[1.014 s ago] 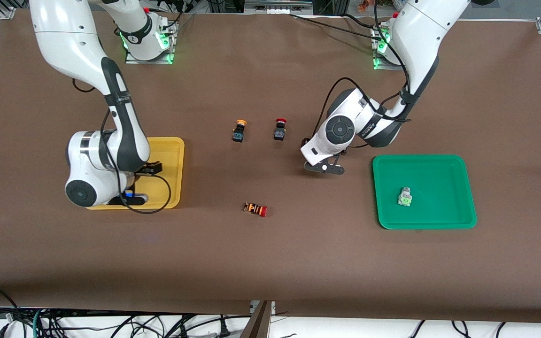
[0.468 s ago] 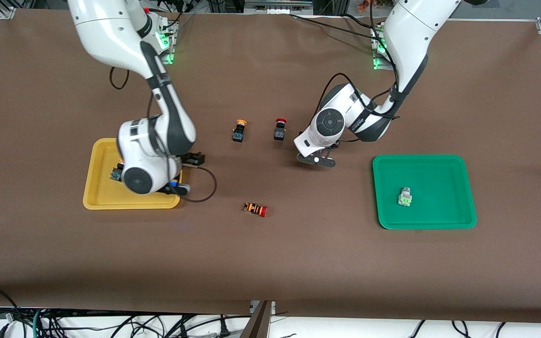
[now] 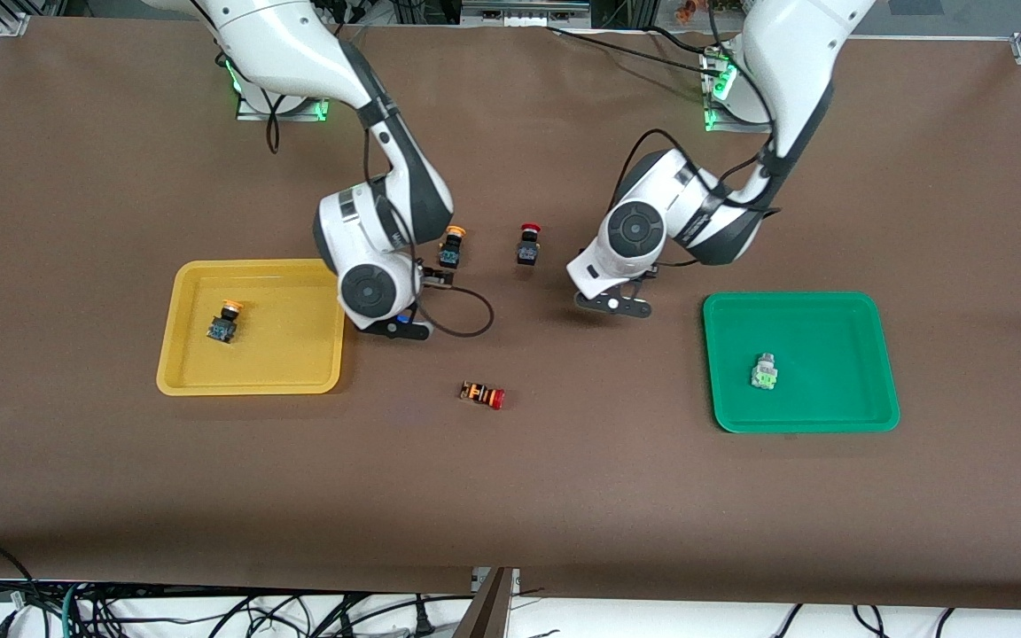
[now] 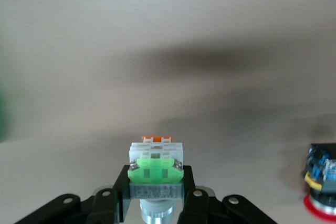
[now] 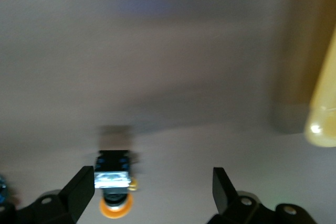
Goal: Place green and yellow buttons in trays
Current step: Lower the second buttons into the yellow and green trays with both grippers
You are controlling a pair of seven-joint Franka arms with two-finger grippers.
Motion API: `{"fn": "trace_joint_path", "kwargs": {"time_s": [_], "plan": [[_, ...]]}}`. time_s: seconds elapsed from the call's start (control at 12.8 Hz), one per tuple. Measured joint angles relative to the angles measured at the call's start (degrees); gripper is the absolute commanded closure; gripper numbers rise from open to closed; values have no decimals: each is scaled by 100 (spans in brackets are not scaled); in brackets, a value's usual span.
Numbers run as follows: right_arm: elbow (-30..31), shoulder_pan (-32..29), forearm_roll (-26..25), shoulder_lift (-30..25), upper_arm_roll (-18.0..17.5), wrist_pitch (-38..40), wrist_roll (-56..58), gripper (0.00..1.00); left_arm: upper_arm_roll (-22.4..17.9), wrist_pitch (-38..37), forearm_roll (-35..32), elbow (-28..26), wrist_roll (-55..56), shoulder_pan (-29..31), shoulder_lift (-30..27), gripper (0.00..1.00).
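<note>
A: What lies nearest the front camera?

B: The striped red-capped button, on its side on the brown table, between the two trays.

A: And the trays?

B: The green tray, toward the left arm's end, holds one green switch. The yellow tray, toward the right arm's end, holds one yellow-capped button, lying on its side.

A: Where is the left gripper?

B: The left gripper hangs over bare table between the black red-capped button and the green tray. Its fingers are clamped on the second green switch, green face toward the wrist camera.

A: The right gripper?

B: The right gripper is over the table just beside the yellow tray's edge, fingers spread wide with nothing between them. The second yellow-capped button lies on its side on the table close by it, showing next to one fingertip in the right wrist view.

A: Farthest from the camera?

B: That yellow-capped button and the black red-capped one, side by side but apart.
</note>
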State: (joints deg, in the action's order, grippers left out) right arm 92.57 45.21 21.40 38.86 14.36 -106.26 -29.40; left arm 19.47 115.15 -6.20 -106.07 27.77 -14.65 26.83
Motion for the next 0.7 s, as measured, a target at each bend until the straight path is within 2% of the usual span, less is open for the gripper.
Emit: {"fn": "trace_joint_path", "kwargs": {"time_s": [0.16,0.31,0.62,0.7], "plan": [[109,27,1,-6,-182,-226,-146,1,-24,-1025,-96,472,-391,353,-433,100],[253,26,3,-16,-294,-455,-174,1,-68,-1750,-182,958,-1330,940,-622,100],[540,27,5,-33,-495,-826,-181,1,-127,-1652,-440,1132,-3443,2494,-464,100],[629,27,6,-57,-561,-940,-202,12,-132,-1461,-532,1133,-3782,2760,-349,100]]}}
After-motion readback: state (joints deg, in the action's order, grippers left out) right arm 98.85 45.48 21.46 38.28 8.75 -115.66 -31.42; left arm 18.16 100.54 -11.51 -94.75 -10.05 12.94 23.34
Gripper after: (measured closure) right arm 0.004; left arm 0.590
